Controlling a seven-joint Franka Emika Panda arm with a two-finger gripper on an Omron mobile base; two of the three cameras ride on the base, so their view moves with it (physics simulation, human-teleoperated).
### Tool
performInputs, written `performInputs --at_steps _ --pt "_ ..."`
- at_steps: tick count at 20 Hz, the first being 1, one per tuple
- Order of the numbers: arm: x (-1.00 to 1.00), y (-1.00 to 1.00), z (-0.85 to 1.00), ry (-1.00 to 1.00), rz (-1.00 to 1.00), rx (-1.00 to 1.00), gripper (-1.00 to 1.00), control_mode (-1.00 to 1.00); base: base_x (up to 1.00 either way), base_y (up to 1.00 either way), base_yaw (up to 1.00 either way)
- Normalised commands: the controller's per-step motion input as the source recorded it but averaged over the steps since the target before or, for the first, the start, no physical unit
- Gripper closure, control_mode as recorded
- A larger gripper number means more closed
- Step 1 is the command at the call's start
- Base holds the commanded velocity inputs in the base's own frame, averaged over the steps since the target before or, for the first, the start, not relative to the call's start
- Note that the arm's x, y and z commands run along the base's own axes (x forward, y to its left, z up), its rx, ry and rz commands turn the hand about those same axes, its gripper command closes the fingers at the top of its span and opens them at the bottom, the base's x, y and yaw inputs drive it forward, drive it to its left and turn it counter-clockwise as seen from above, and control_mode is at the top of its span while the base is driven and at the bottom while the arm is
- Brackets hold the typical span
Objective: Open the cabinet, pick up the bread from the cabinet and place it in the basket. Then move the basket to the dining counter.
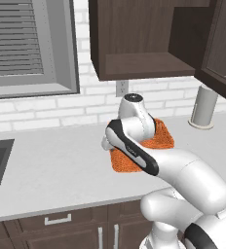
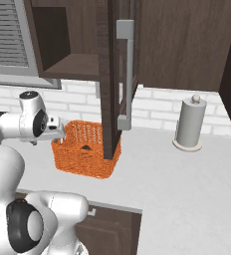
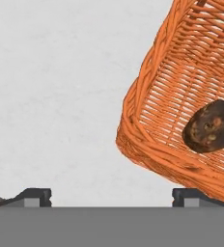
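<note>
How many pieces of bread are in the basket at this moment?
1. A single dark brown bread lies on the floor of the orange basket, near its middle. The robot arm hides part of the basket in the left base view.

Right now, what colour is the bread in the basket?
Dark brown with lighter tan patches. The bread shows best in the hand view, lying in the orange basket.

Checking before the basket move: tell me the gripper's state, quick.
Gripper: open, holding nothing, beside the basket; bread inside.
</note>
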Motion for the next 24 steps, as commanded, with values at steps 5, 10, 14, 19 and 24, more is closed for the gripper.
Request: performInputs --at_steps 5,10,14,19,24 --pt "0.04 0.06 -0.24 0.04 0.02 -0.13 -1.0 -1.0 0.0 0.0 0.0" --pt "0.11 0.0 -0.25 0.01 0.0 -0.14 -1.0 -1.0 0.0 0.0 0.0" --pt "0.55 -0.04 -0.03 0.18 0.0 -0.01 -1.0 -1.0 0.0 0.0 0.0" --pt "0.42 0.0 -0.02 0.15 0.01 0.0 -1.0 -1.0 0.0 0.0 0.0" --pt "0.12 0.06 -0.23 0.1 0.05 0.0 -1.0 -1.0 0.0 0.0 0.0"
